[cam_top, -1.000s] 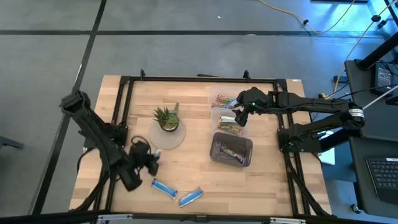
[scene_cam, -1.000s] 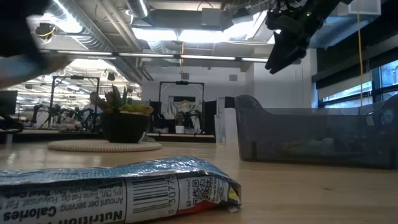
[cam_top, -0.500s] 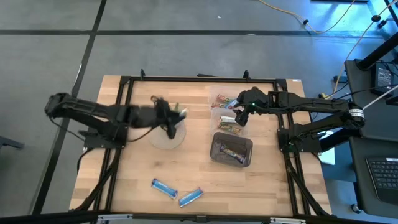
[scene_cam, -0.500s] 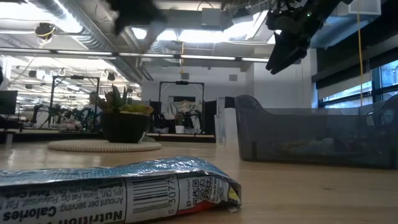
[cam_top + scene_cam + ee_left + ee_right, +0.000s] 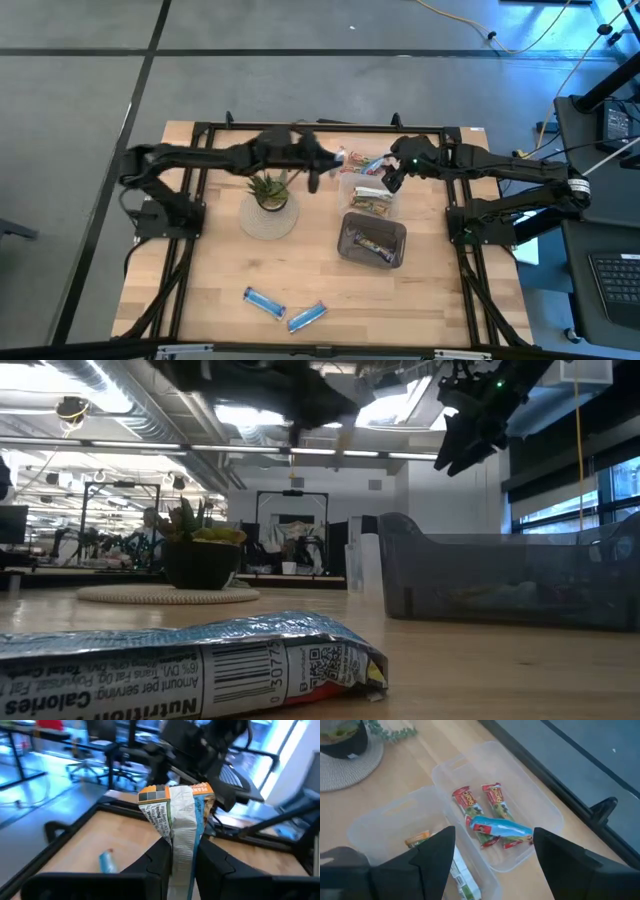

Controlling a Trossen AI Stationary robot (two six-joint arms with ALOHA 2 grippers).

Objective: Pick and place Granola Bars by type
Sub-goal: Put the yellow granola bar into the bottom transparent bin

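Note:
My left gripper (image 5: pixel 318 170) hangs over the far middle of the table, between the potted plant (image 5: pixel 268 190) and the clear bins, shut on a silvery-white granola bar (image 5: pixel 179 820) with blue and orange print. My right gripper (image 5: pixel 390 177) hovers open above the two clear bins (image 5: pixel 352 178), with nothing between its fingers (image 5: pixel 437 857). One clear bin (image 5: pixel 540 810) holds red-and-green bars and a blue bar (image 5: pixel 501 827); the other (image 5: pixel 380 827) holds a bar or two. Two blue bars (image 5: pixel 266 301) (image 5: pixel 307 316) lie flat near the table's front edge. My left gripper pinches the bar's lower part (image 5: pixel 181 855) between its two fingers (image 5: pixel 159 862). The crumpled wrapper sticks out past the fingertips, its printed end (image 5: pixel 157 795) free. The fingers reach about level from the table's left. The bar is lifted clear of the table.
A grey bin (image 5: pixel 373 241) holding several bars stands near the clear bins, toward the front. The plant sits on a round mat (image 5: pixel 268 218). A black frame rail (image 5: pixel 320 128) runs round the table. A blue bar (image 5: pixel 190 670) fills the low view's foreground.
My left arm has swung from the table's near left, beside the blue bars, up and across toward the far edge and the right, passing over the plant. Its wrist has rolled, and the bar stays between its fingers. The two blue bars lie where they were.

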